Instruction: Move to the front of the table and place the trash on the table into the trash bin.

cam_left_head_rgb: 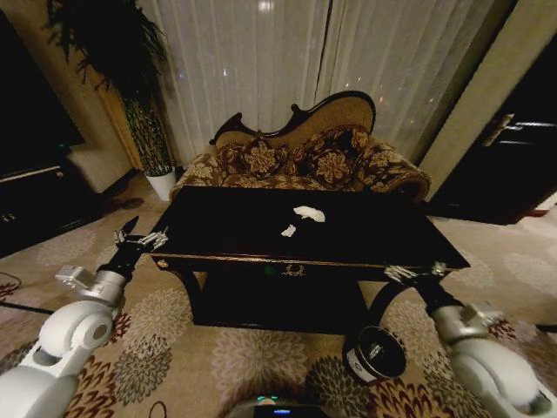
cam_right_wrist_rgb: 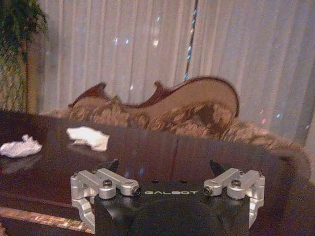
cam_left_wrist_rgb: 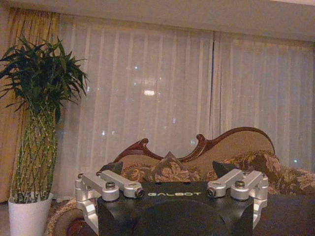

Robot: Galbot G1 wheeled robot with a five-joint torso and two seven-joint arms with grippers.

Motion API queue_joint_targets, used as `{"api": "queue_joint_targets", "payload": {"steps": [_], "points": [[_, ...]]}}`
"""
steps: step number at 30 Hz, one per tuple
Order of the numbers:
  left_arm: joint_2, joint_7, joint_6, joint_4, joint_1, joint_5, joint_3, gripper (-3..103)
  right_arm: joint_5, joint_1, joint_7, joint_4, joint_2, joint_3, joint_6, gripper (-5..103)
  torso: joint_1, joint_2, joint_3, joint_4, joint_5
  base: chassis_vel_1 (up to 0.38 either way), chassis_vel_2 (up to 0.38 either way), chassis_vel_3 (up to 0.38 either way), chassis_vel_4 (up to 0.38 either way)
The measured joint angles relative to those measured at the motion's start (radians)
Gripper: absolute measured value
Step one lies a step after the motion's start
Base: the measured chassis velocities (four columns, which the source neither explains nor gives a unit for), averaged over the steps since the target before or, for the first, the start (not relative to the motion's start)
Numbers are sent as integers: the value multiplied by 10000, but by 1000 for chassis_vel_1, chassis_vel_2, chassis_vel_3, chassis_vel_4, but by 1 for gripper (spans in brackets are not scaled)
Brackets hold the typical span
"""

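The dark glossy table (cam_left_head_rgb: pixel 365 239) stands straight ahead, with a gold ornament on its front rail. On its top lie two white pieces of trash: a larger wad (cam_left_head_rgb: pixel 309 212) and a smaller one (cam_left_head_rgb: pixel 288 231). The right wrist view shows the same two wads (cam_right_wrist_rgb: pixel 88 136) (cam_right_wrist_rgb: pixel 20 146) on the table top (cam_right_wrist_rgb: pixel 197 152). The black trash bin (cam_left_head_rgb: pixel 376 353) with a white label sits on the carpet by the table's front right leg. My left gripper (cam_left_head_rgb: pixel 144 233) (cam_left_wrist_rgb: pixel 167 169) is open at the table's front left corner. At the front right corner, my right gripper (cam_left_head_rgb: pixel 416 271) (cam_right_wrist_rgb: pixel 163 166) is open.
A floral carved-back sofa (cam_left_head_rgb: pixel 305 161) stands behind the table, in front of white curtains. A tall plant in a white pot (cam_left_head_rgb: pixel 161 183) is at the back left. Patterned carpet (cam_left_head_rgb: pixel 252 357) lies between me and the table.
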Motion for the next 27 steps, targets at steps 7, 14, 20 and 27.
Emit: {"api": "queue_joint_targets", "payload": {"steps": [7, 14, 20, 27], "points": [[0, 0, 0, 0, 0, 0, 0, 100, 592, 749, 101, 74, -1092, -666, -692, 100, 0, 0, 0, -1, 0, 0, 0, 0, 0], [0, 2, 0, 0, 0, 0, 0, 100, 951, 1946, -32, -641, -2326, -1646, -744, 100, 0, 0, -1, 1, 0, 0, 0, 0, 0], [0, 1, 1, 0, 0, 0, 0, 100, 973, 2899, -123, -1092, -2667, -2769, -729, 100, 0, 0, -1, -1, 0, 0, 0, 0, 0], [0, 1, 1, 0, 0, 0, 0, 100, 1058, 4764, -277, -1771, -3013, -4834, -688, 100, 0, 0, -1, 0, -2, 0, 0, 0, 0]]}}
